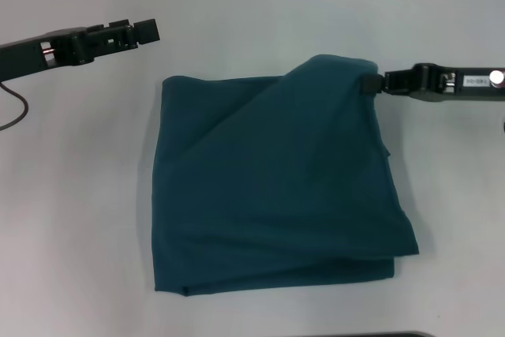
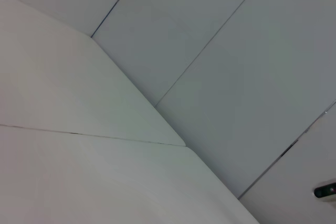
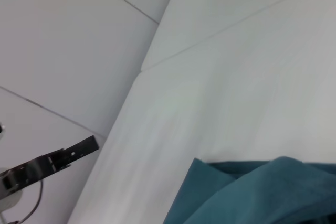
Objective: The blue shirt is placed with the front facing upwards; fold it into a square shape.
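At counter [image 1: 71, 219] centre: blue shirt [image 1: 276, 187], folded to a rough square, plain side up, far right corner raised. Right gripper [image 1: 369, 83] jaws clenched on that corner. Left gripper [image 1: 146, 31] off the far left corner, apart from cloth, jaw state unclear.

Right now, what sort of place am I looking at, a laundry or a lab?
Probably a lab or test bench: a bare white table, one blue shirt half-folded on it, the right end effector at its far corner, the left end effector hanging clear. Pale floor tiles beyond.
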Robot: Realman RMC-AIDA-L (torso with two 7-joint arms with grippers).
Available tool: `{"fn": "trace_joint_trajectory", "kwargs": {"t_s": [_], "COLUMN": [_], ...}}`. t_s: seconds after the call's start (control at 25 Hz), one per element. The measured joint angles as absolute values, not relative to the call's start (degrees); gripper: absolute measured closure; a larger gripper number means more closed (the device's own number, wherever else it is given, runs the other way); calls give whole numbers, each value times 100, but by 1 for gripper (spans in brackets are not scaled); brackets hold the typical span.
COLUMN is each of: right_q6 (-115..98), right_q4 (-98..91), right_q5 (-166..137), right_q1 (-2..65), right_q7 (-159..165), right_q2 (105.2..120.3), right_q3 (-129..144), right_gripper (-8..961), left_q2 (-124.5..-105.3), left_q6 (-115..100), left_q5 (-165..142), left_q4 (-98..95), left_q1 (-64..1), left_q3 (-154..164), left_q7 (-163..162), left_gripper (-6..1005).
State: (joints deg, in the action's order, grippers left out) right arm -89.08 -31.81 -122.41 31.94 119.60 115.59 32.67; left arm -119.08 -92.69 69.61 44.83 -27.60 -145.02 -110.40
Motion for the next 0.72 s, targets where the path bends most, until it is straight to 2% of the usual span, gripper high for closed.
{"fn": "trace_joint_trajectory", "kwargs": {"t_s": [0.72], "right_q6": [-7867], "right_q4": [-3112], "right_q5": [-12261], "right_q1": [3239], "right_q7": [11992], "right_q2": [11672], "right_q3": [3485], "right_gripper": [938], "left_q2": [-11880], "left_q6": [-9254], "left_q5": [6961], "left_q4": [4387], "left_q1": [-2760], "left_q3": [-14502], "left_q7": [-11044], "left_gripper": [48]}}
